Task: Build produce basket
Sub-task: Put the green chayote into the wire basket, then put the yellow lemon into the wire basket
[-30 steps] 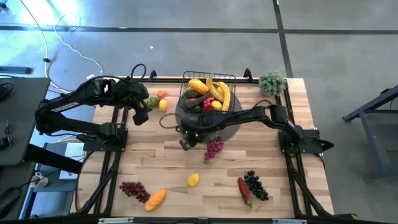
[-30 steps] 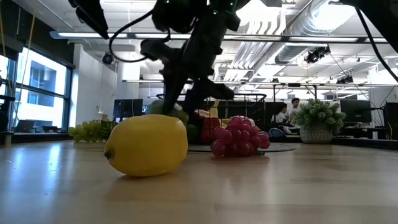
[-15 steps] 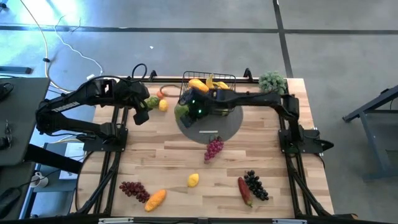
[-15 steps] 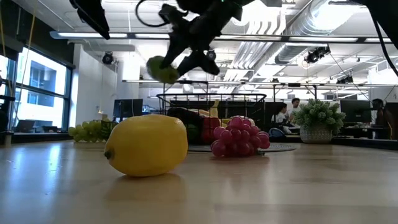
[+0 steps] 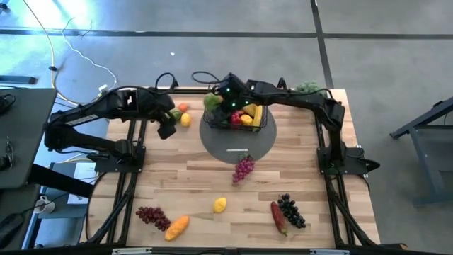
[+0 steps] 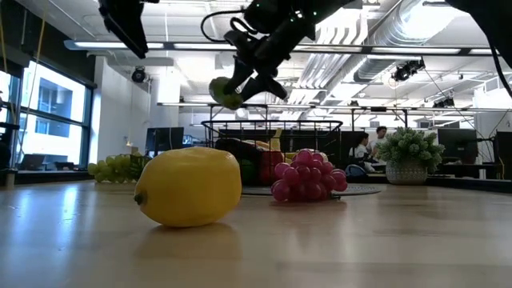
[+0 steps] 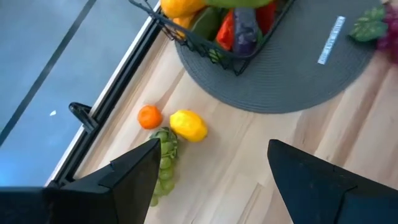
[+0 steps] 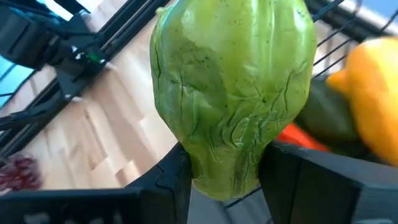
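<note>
The black wire basket [image 5: 241,113] stands on a grey round disc [image 5: 237,145] and holds bananas, a red pepper and other produce. My right gripper [image 5: 214,101] hangs over the basket's left far corner, shut on a green pepper [image 8: 233,93], which also shows high in the low view [image 6: 226,92]. My left gripper [image 7: 211,180] is open in the air above the table's far left. Below it an orange [image 7: 149,116], a lemon [image 7: 188,125] and green grapes [image 7: 163,165] lie on the wood. My right gripper pinches the green pepper between its two fingers [image 8: 171,180], one on each side of the end nearest the wrist [image 8: 224,168]. The fingers slant down from the table's right. The pepper sticks out beyond the fingertips, lifted clear above the basket's rim [image 8: 336,37].
Loose on the wood lie a red-purple grape bunch [image 5: 243,168], a lemon [image 5: 220,205], dark grapes [image 5: 291,210], a red pepper [image 5: 278,217], red grapes [image 5: 153,216] and an orange piece [image 5: 177,227]. A bushy plant [image 5: 309,88] stands at the far right corner.
My right gripper has carried the green pepper up and toward the table's far edge, from the near side of the disc to above the basket's left far corner, turning as it went. The pepper stays between the fingers, clear of everything.
</note>
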Controlling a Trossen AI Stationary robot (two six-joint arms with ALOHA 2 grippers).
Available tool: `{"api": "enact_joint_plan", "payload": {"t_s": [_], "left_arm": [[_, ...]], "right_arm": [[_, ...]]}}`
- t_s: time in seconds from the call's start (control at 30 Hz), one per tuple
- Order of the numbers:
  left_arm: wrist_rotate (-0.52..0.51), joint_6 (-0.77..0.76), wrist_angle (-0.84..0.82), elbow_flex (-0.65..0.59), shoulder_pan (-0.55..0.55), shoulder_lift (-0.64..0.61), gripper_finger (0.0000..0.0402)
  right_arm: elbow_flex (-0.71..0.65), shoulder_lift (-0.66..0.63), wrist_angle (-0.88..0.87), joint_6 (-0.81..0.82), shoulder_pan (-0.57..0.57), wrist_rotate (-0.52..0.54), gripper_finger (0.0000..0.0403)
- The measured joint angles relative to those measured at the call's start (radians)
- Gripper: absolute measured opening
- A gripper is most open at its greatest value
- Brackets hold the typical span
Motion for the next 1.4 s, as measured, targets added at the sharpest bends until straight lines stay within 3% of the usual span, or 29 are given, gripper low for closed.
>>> {"api": "enact_joint_plan", "payload": {"t_s": [0.3, 0.53, 0.73, 1.13, 1.4], "left_arm": [[-0.090, -0.063, 0.002, 0.000, 0.000, 0.061, 0.0284], [-0.096, -0.063, 0.001, 0.000, 0.005, 0.117, 0.0284], [0.003, -0.062, -0.004, 0.000, 0.076, 0.157, 0.0284], [0.145, 0.011, -0.004, 0.000, 0.257, 0.202, 0.0284], [0.268, 0.032, -0.003, 0.000, 0.338, 0.204, 0.0284]], "right_arm": [[-0.001, 0.033, 0.000, -0.102, -0.058, 0.003, 0.0122], [-0.001, 0.061, -0.025, -0.131, -0.074, 0.011, 0.0122], [-0.002, 0.076, -0.057, -0.205, -0.077, 0.023, 0.0139], [-0.001, 0.080, -0.042, -0.217, -0.084, 0.070, 0.0231], [0.017, 0.065, -0.081, -0.216, -0.120, 0.064, 0.0243]]}}
